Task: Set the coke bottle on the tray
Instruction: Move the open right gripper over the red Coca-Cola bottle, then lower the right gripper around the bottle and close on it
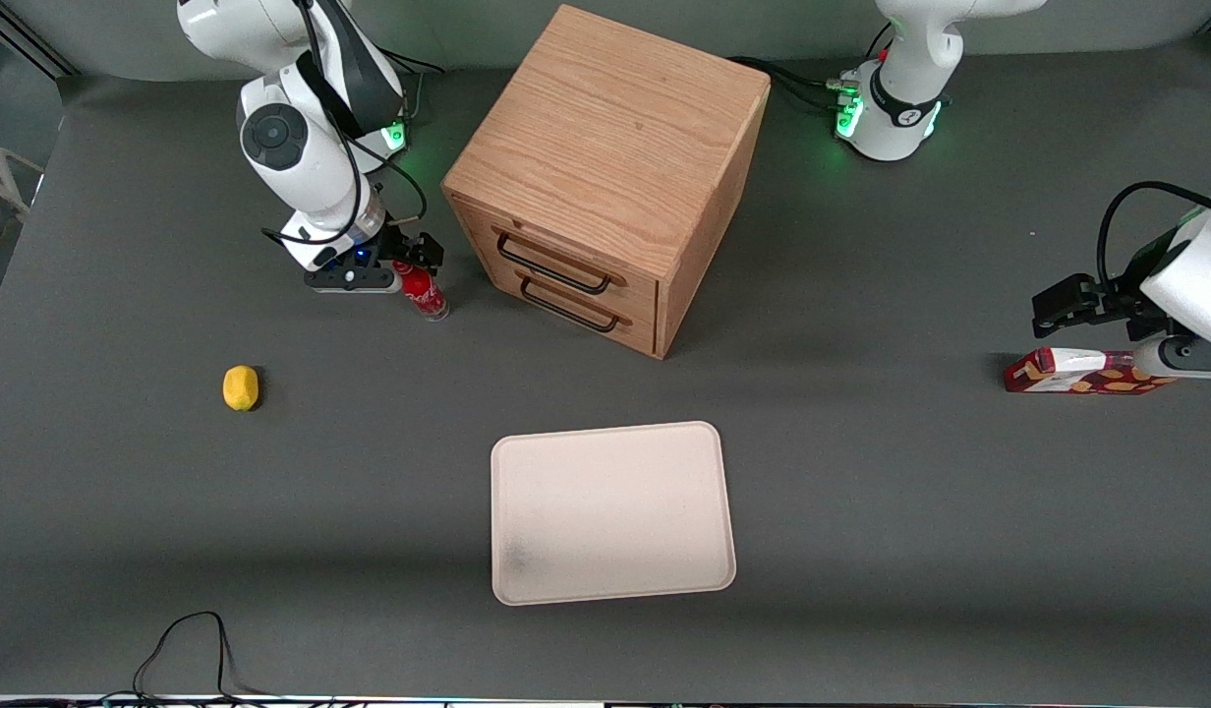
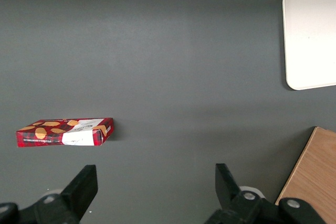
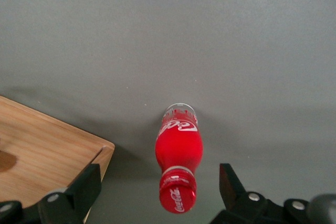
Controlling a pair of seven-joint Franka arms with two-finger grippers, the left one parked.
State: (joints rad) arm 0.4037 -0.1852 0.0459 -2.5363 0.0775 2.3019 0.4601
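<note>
- From my console the coke bottle (image 1: 425,292) stands upright on the grey surface (image 1: 861,472) in the upper left of the front view, beside the wooden drawer cabinet (image 1: 605,177) and farther from the front camera than the lemon (image 1: 240,387).
- The right arm's gripper (image 1: 410,258) hangs just above the bottle's red cap; in the wrist view the gripper (image 3: 157,184) has its two fingers spread wide, one to each side of the bottle (image 3: 178,156), and neither finger touches it.
- So I judge the grasp is not yet made: the bottle rests on its clear base, bearing its own weight, with the fingers straddling it.
- The tray (image 1: 664,442) lies in the lower centre of the front view, nearer to the front camera than the cabinet and well apart from the bottle. Nothing sits on it; I see only a faint grey smudge near one corner.
- By my reading the task is at its early stage: the approach looks complete, while closing on the bottle, lifting, carrying across to the tray and setting down all remain.
- The cabinet corner (image 3: 102,153) is close to one finger, so I would mind that clearance when closing and lifting.
- A red-and-white snack carton (image 1: 1082,372) lies at the parked arm's end of the surface, in the right middle of the front view, and plays no part in this.
</note>
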